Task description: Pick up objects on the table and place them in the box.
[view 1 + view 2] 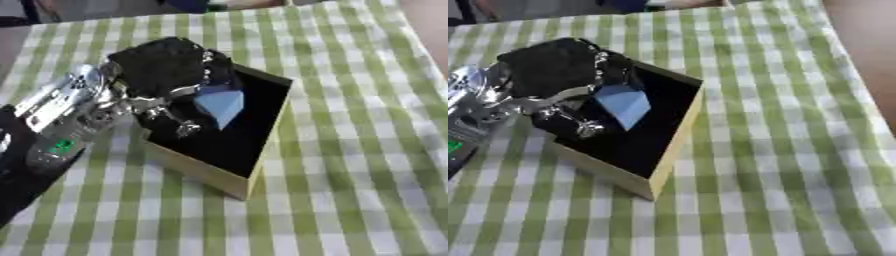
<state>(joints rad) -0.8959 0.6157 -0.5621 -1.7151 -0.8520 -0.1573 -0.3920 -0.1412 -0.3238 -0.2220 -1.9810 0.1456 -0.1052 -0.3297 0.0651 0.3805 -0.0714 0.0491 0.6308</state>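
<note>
Green-checked cloth covers the bench (350, 190), and on it sits the black-lined box (214, 176) with yellow walls. Over it the left hand (162, 67) pinches a pale blue object (219, 104), hanging inside the box's opening.

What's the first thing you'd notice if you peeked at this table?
Right in the middle sits an open box with yellow walls and a black inside, on a green-and-white checked tablecloth. The robot's left hand, black with silver parts, reaches in from the left over the box. A light blue object shows at its fingers, above the box's dark inside.
</note>
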